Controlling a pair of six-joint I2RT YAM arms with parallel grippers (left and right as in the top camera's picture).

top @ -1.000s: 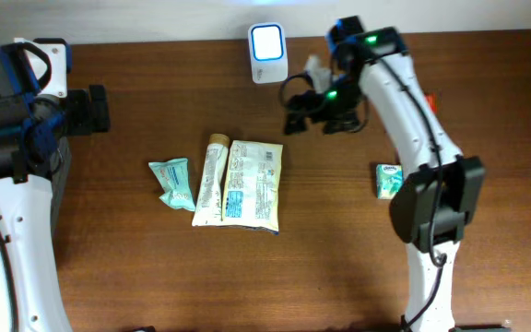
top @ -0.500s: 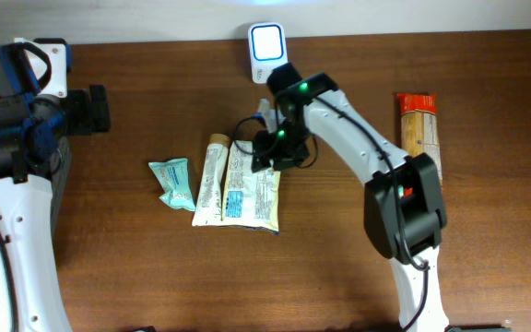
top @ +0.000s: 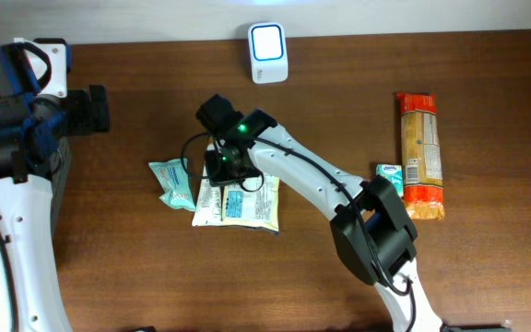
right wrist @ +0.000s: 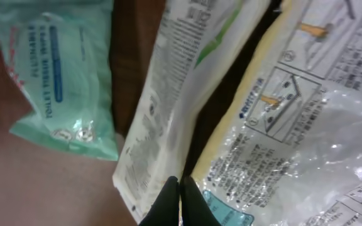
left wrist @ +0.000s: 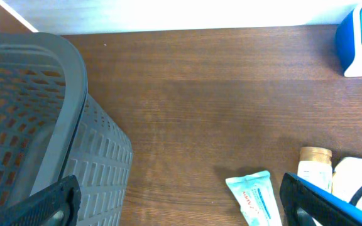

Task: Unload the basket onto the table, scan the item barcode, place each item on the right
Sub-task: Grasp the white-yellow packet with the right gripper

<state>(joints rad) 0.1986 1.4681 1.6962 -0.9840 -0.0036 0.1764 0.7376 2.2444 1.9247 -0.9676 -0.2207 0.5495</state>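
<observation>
My right gripper (top: 223, 162) reaches left across the table and hangs low over a cream tube (top: 209, 184) and a white printed packet (top: 255, 189). In the right wrist view its fingers (right wrist: 180, 199) are pressed together, shut, over the seam between the tube (right wrist: 162, 107) and the shiny packet (right wrist: 307, 125). Nothing shows between them. A teal tissue pack (top: 173, 182) lies just left of the tube. The white scanner (top: 268, 41) stands at the back edge. My left gripper (left wrist: 181, 210) is open at the far left, with nothing in it.
A grey mesh basket (left wrist: 36, 119) stands under the left arm. At the right lie an orange packet (top: 419, 152) and a small green box (top: 388, 176). Bare wood shows in front of the items.
The right arm swung from beside the scanner down and left to the tube and packet, and its jaws closed from wide open. The left arm has not moved.
</observation>
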